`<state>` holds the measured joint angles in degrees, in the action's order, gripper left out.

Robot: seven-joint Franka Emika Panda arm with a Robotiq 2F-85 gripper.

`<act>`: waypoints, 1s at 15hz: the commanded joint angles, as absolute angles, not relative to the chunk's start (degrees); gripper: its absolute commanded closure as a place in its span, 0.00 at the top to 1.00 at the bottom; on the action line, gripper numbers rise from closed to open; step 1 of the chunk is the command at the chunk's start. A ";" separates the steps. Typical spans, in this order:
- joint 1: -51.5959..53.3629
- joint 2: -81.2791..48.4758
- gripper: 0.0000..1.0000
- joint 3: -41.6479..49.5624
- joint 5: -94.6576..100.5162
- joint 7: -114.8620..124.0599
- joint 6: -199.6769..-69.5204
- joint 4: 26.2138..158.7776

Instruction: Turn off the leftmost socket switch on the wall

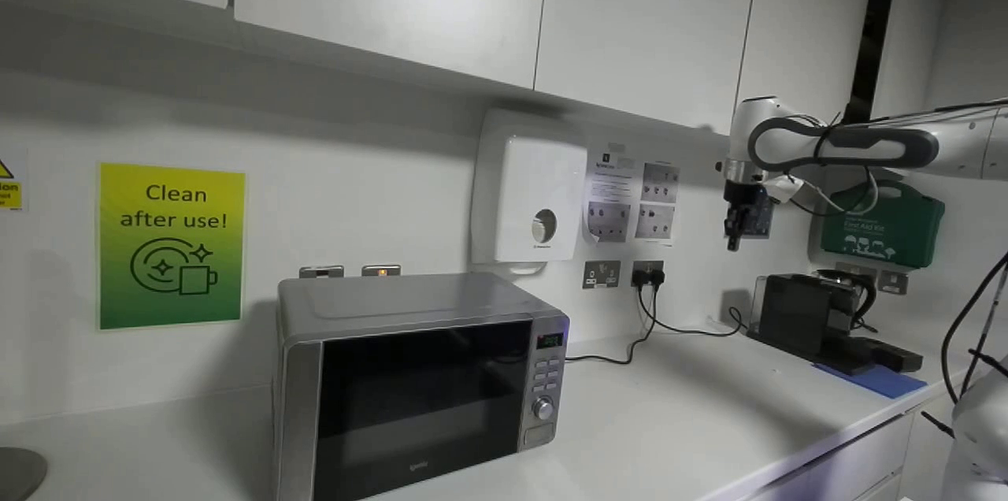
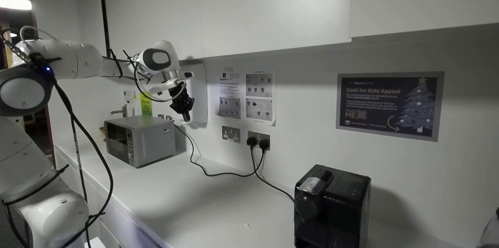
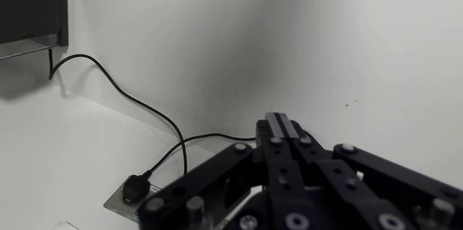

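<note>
A grey double socket (image 1: 602, 274) with nothing plugged in is on the wall in both exterior views (image 2: 231, 134). To its right is another socket plate (image 1: 648, 265) with two black plugs in it. Part of a plate with a black plug (image 3: 136, 188) shows low in the wrist view, partly hidden by my gripper. Two small wall switch plates (image 1: 321, 272) show behind the microwave; the right one (image 1: 382, 270) has an orange light. My gripper (image 3: 282, 125) is shut and empty, pointing down. In both exterior views it (image 1: 733, 246) hangs above socket height (image 2: 186, 118).
A microwave (image 1: 425, 391) stands on the white counter (image 2: 218, 205). A black coffee machine (image 2: 331, 205) stands at the other end. Black cables (image 2: 222, 174) run over the counter. A paper towel dispenser (image 1: 528, 186) and papers (image 1: 610, 198) are on the wall below the cupboards (image 1: 646, 20).
</note>
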<state>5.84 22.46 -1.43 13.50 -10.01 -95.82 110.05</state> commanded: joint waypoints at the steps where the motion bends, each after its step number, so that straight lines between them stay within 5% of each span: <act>1: 5.17 22.36 0.01 -1.97 13.08 -10.19 -95.70 109.84; 15: 5.92 32.65 0.00 -0.16 13.63 -18.17 -94.46 121.54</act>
